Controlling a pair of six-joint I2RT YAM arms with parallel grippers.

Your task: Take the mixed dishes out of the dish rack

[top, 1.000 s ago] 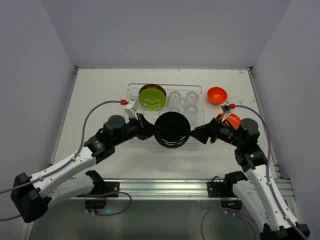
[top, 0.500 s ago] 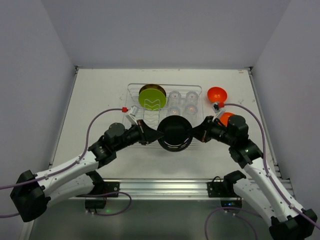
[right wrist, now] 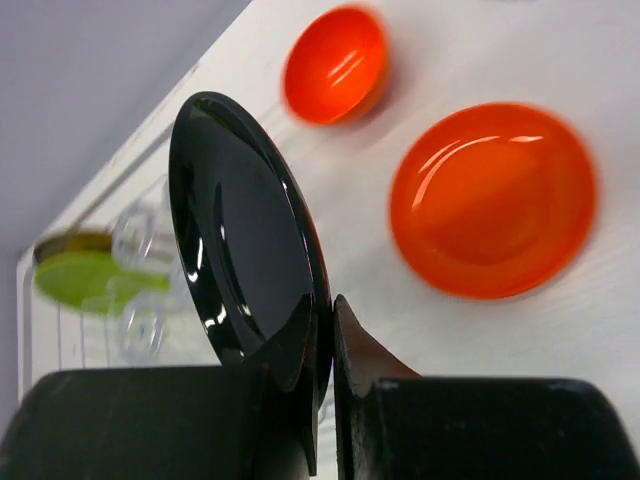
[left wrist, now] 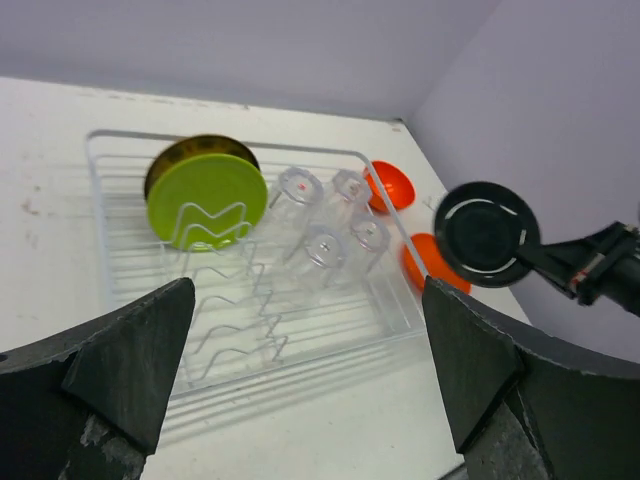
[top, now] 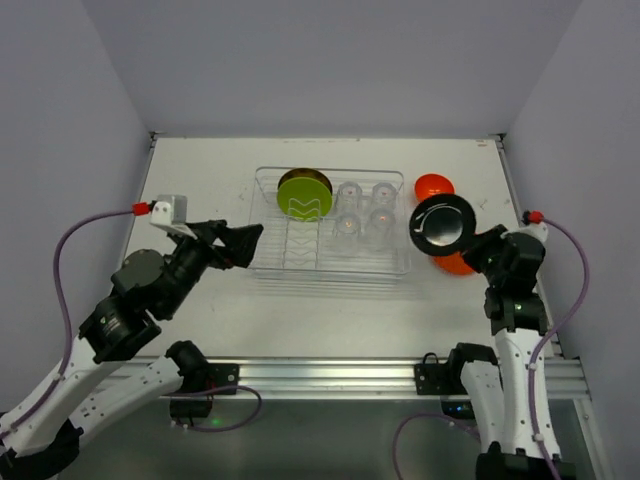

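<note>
the right pincer [right wrist: 325,330] pinches the rim of the round glossy black plate [right wrist: 250,240], held on edge just above the flat round orange plate [right wrist: 492,200] by the right edge of the table [top: 200,170]. the left pincer [top: 252,247] gapes wide and empty, well apart.

The flat white worktop [top: 200,180] is closed in by pale grey walls at the far side, the left and the right. Three things lie directly on it. A large rectangular clear plastic dish rack with thin wire dividers [top: 300,250] sits flat in the far middle, its long sides running left to right. Near the rack's far right corner, on bare worktop, rests a small glossy orange bowl [top: 432,185], open side up. Nearer to me, just off the rack's right end, lies a round orange plate [right wrist: 492,200], flat and face up. White surface shows between bowl and plate.
</note>
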